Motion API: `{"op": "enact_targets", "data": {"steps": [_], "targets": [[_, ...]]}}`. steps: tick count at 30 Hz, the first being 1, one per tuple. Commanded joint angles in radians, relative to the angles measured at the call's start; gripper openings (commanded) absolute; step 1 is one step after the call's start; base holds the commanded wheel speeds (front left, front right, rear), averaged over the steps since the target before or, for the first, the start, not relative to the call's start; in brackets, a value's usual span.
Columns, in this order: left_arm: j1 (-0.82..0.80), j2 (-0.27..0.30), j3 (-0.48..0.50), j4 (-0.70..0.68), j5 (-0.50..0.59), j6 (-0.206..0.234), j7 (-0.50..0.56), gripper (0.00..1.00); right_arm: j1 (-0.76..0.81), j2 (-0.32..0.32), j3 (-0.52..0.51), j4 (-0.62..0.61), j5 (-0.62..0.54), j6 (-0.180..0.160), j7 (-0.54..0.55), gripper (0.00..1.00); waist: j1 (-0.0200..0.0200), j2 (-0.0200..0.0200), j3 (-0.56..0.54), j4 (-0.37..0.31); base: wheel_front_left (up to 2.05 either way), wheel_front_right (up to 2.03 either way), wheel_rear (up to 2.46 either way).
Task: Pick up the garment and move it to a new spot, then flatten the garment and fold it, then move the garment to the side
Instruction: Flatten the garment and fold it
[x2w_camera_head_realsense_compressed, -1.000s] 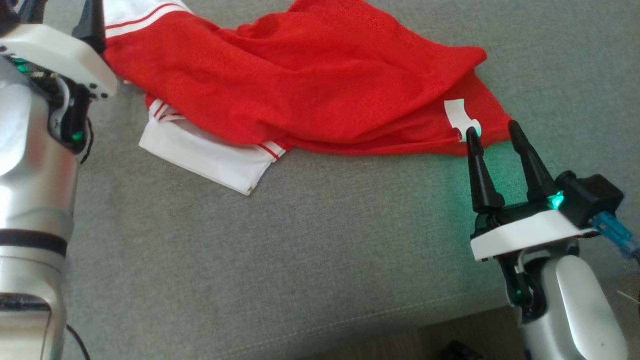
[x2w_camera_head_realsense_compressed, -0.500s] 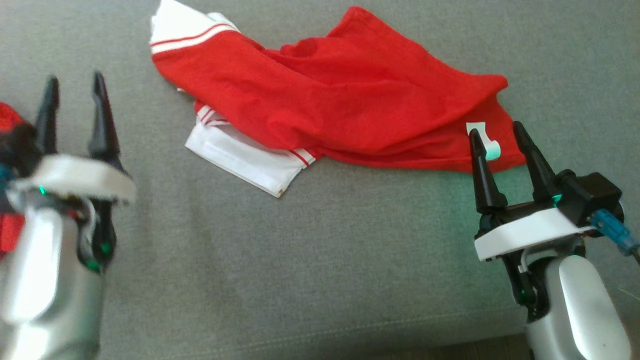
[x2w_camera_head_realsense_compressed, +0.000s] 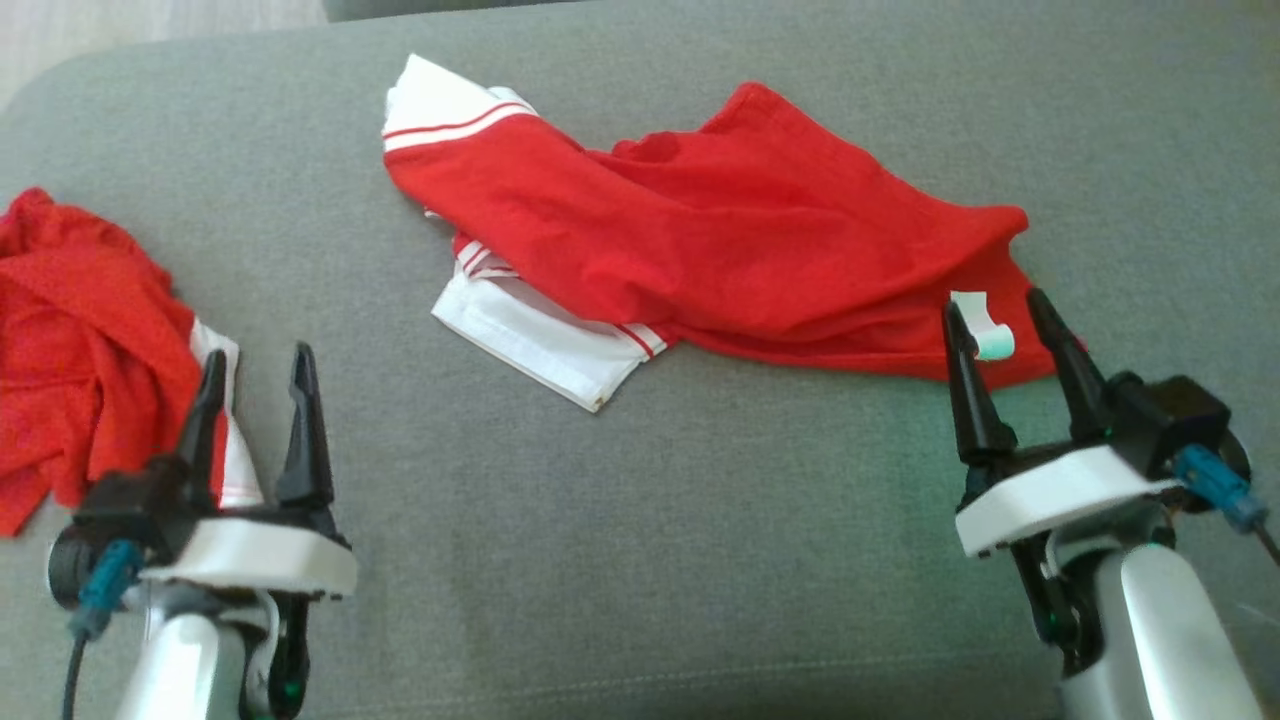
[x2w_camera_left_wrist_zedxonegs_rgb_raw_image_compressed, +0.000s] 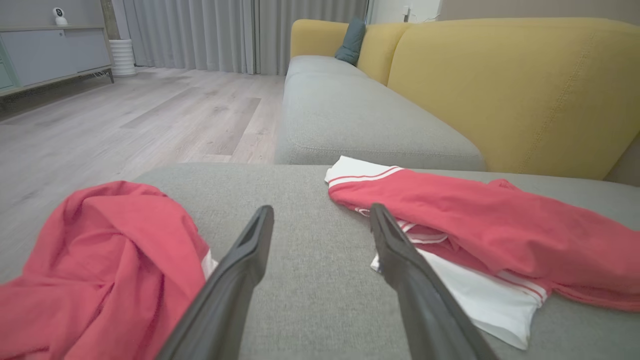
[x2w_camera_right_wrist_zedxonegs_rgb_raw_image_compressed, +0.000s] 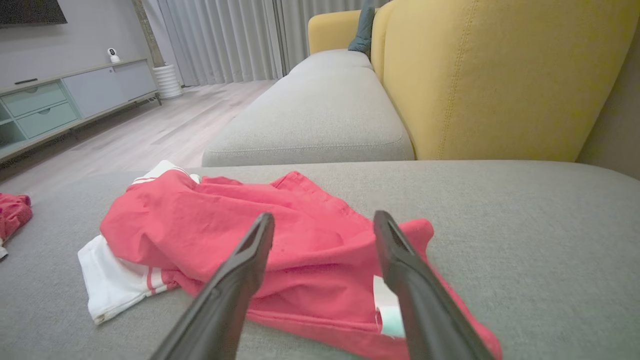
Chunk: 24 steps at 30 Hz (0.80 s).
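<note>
The garment (x2w_camera_head_realsense_compressed: 700, 240), red with white striped trim, lies rumpled and partly doubled over in the middle of the grey cushion (x2w_camera_head_realsense_compressed: 640, 560). The left wrist view has the garment (x2w_camera_left_wrist_zedxonegs_rgb_raw_image_compressed: 480, 235) at its right, and the right wrist view has the garment (x2w_camera_right_wrist_zedxonegs_rgb_raw_image_compressed: 260, 220) straight ahead. My right gripper (x2w_camera_head_realsense_compressed: 992, 302) is open, with its fingertips at the garment's near right edge by a white label (x2w_camera_head_realsense_compressed: 978, 325), holding nothing. In the right wrist view the right gripper (x2w_camera_right_wrist_zedxonegs_rgb_raw_image_compressed: 324, 215) hovers over that edge. My left gripper (x2w_camera_head_realsense_compressed: 258, 355) is open and empty, off to the garment's left, and the left gripper (x2w_camera_left_wrist_zedxonegs_rgb_raw_image_compressed: 320, 209) points at bare cushion.
A second red garment (x2w_camera_head_realsense_compressed: 80, 330) lies bunched at the cushion's left end, just left of my left gripper. A yellow sofa back (x2w_camera_left_wrist_zedxonegs_rgb_raw_image_compressed: 525, 85) rises behind the cushion. Another grey seat (x2w_camera_right_wrist_zedxonegs_rgb_raw_image_compressed: 315, 120) runs away beyond it. Wooden floor (x2w_camera_left_wrist_zedxonegs_rgb_raw_image_compressed: 125, 120) lies to the left.
The head camera has pulled back, so the whole picture has shifted. My left gripper has come away from the garment's far left edge to the lower left. The right gripper has kept its place.
</note>
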Motion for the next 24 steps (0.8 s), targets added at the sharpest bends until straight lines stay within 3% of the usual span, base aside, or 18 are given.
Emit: {"op": "enact_targets", "data": {"steps": [1, 20, 24], "targets": [[-0.011, 0.014, 0.033, -0.044, 0.011, 0.000, -0.012, 1.00, 0.000, -0.004, 0.017, -0.039, -0.006, -0.001, 0.007, 1.00, 0.0000, -0.0001, -0.010, 0.009, 0.00, 0.00, 0.00], [-0.005, 0.008, 0.015, -0.031, 0.028, -0.023, -0.012, 1.00, 0.015, -0.004, 0.012, -0.059, 0.000, -0.001, 0.022, 1.00, 0.0000, -0.0001, -0.009, 0.011, 0.00, 0.00, 0.00], [-0.051, 0.012, -0.018, -0.011, 0.025, -0.063, -0.007, 1.00, 0.009, -0.004, 0.013, -0.065, 0.002, -0.001, 0.023, 1.00, 0.0000, -0.0001, 0.009, 0.009, 0.00, 0.00, 0.00]]}}
